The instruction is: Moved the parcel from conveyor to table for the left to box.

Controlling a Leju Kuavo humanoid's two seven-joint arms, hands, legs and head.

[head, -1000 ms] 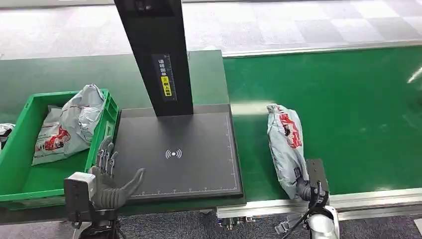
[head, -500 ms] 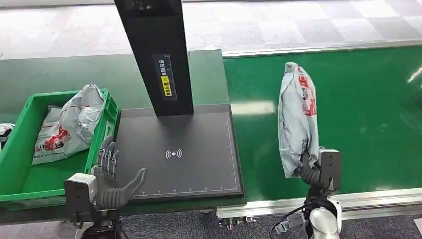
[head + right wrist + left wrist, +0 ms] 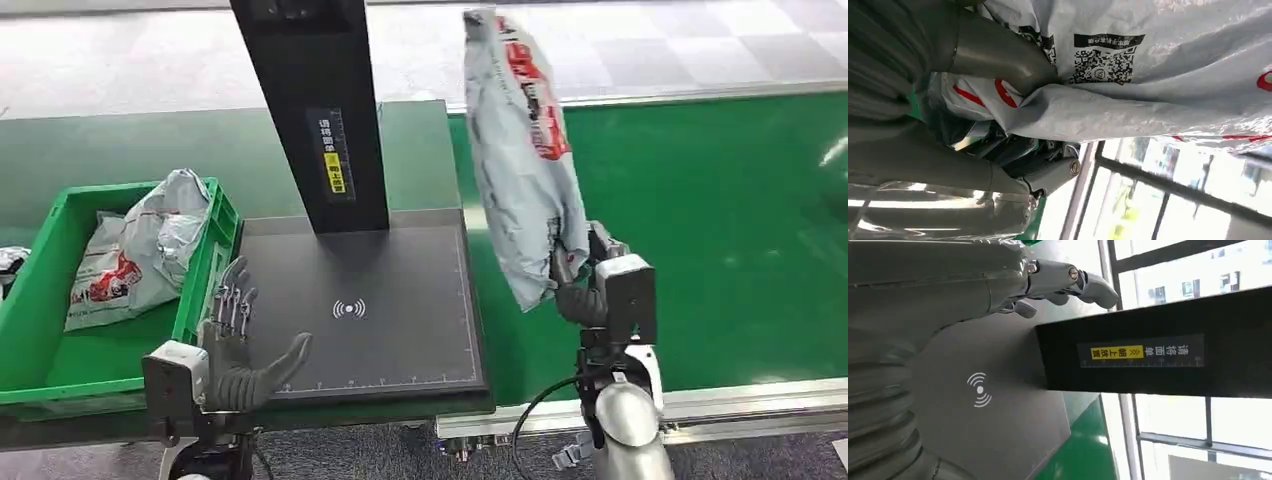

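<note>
While one grey parcel [image 3: 522, 150] with red print is gripped at its near end by the right hand [image 3: 580, 285] and held upright above the green conveyor [image 3: 720, 230], clear of the belt, the left hand [image 3: 235, 345] is released — fingers spread, holding nothing, over the near left of the black scanning table [image 3: 400, 340]. One black post [image 3: 315, 110] is noted, bearing one yellow label; its characters can be read. Two QR codes are seen on the parcel. Two bagged parcels [image 3: 140, 250] are counted in one green crate [image 3: 40, 350] — far left.
</note>
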